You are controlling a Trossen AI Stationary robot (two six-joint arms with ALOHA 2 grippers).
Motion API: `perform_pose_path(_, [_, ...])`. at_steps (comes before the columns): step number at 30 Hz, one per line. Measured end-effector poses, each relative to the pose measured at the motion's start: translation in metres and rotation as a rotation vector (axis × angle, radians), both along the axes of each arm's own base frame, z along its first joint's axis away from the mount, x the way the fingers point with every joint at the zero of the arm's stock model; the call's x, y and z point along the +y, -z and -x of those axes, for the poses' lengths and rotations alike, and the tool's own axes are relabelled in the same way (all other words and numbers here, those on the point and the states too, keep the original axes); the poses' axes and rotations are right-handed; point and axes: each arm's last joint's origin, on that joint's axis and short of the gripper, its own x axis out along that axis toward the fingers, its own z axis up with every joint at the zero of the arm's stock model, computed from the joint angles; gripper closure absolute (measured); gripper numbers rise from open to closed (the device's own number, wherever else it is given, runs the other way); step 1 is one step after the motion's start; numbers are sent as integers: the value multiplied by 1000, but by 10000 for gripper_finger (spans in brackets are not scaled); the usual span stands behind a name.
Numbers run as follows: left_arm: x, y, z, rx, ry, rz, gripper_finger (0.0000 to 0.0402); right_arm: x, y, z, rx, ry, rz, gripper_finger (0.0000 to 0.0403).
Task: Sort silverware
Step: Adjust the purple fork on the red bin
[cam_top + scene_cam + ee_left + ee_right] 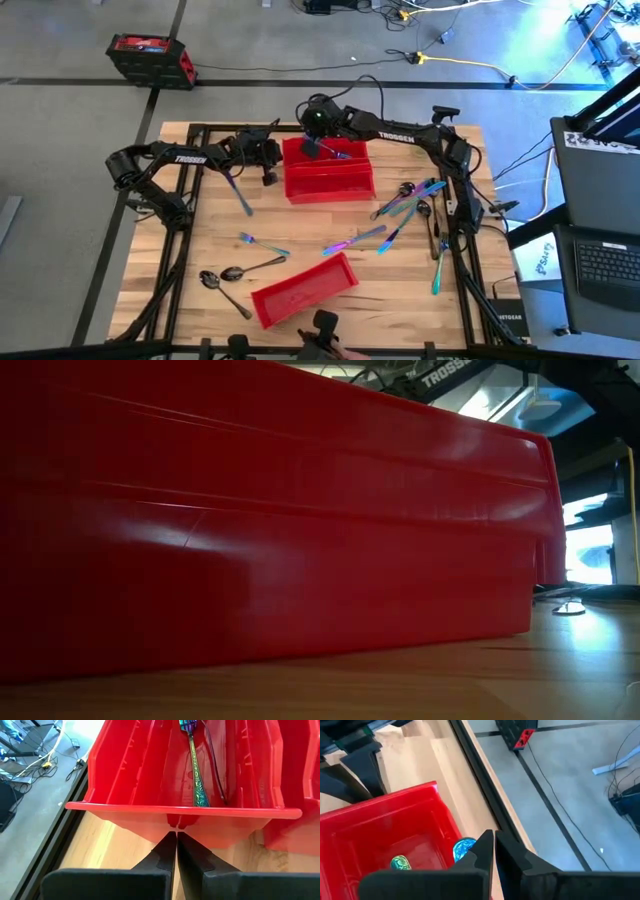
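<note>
1. Where the grey concrete floor [80,110] spread around the rig, it carried dark tape lines, loose cables and a red-and-black box [150,59] lying well apart from the table.
2. The table [300,240] was made of pale wooden planks with a visible grain, and a black metal frame ran along its edges.
3. Three long rectangular red bins of smooth, shiny plastic stood on it: the far red bin [330,172] and another beside it near the back edge, and the near red bin [303,290] lying at an angle close to the front edge, filling most of the low view.
4. The left gripper [176,837] was closed, holding nothing, just beside the end wall of the far red bin.
5. The right gripper [493,837] was also closed, holding a blue piece of silverware, above that bin's back corner.
6. The silverware [405,210] lay mostly scattered on the wood to the right of the bins; the pieces were slim and iridescent blue-purple-teal.
7. Two dark spoons [225,276] lay at the front left.
8. One patterned teal piece [196,770] lay inside the far red bin.
</note>
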Motion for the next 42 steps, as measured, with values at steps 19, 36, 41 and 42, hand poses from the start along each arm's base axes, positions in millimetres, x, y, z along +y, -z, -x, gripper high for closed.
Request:
perform_pose_path(19, [0,0,0,2,7,-5,402,10,8,-5,57,-42,11,319])
perform_pose_path(36, [1,-2,-1,-5,19,-31,402,37,21,-1,323,53,142,202])
perform_pose_path(41, [1,-2,-1,1,28,-41,402,35,25,0,317,74,108,241])
perform_pose_path(42, [1,-2,-1,2,30,-43,402,35,28,-1,318,68,102,247])
